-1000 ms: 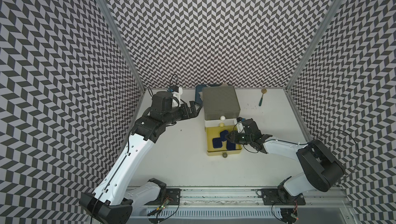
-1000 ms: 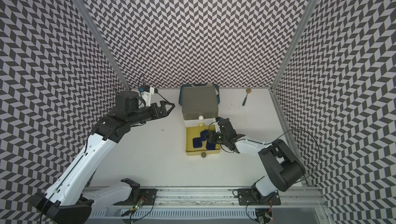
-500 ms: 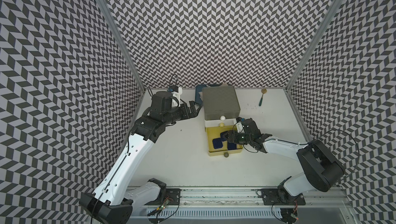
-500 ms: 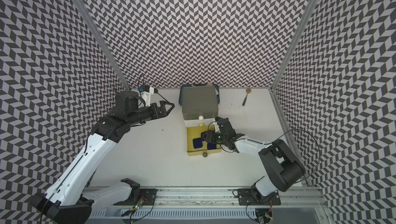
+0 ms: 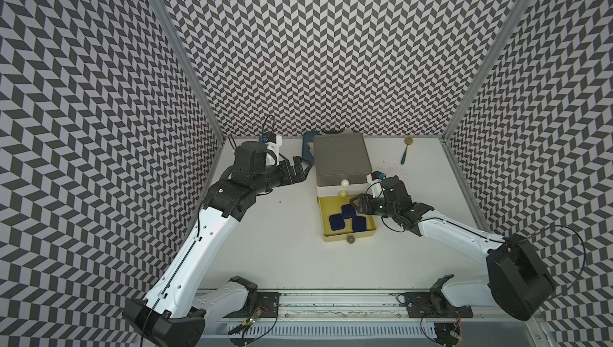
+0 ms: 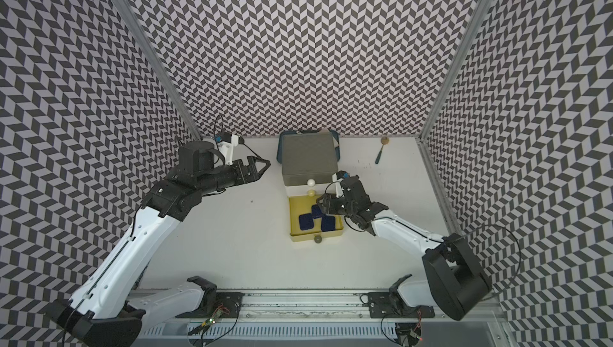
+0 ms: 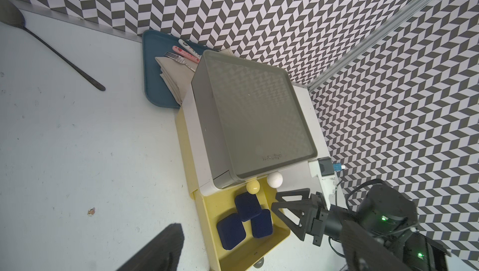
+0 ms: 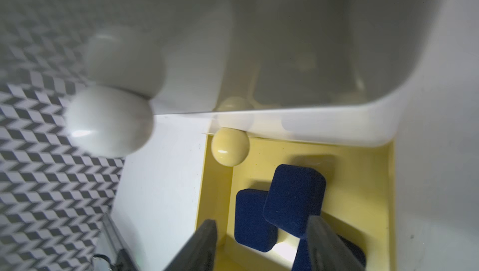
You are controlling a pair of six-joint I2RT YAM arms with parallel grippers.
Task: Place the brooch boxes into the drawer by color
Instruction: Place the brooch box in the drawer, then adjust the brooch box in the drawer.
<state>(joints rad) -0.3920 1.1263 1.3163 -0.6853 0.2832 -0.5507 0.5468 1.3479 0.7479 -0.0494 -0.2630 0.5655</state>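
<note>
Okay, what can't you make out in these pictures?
- Upper drawers: contents hidden inside the chest, every view.
- Blue tray: mostly behind the chest, both top views.
- Third navy box: right wrist view, behind a finger of the right gripper.
- White knob: blurred, right wrist view.

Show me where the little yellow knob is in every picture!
Top view: yellow knob near the middle, just under the white knob.
Top view: yellow knob near the middle, under the white knob.
Left wrist: yellow knob beside the white knob, by the boxes.
Right wrist: yellow knob sharp, near the blurry white knob.
Shared landmark: the white knob.
</note>
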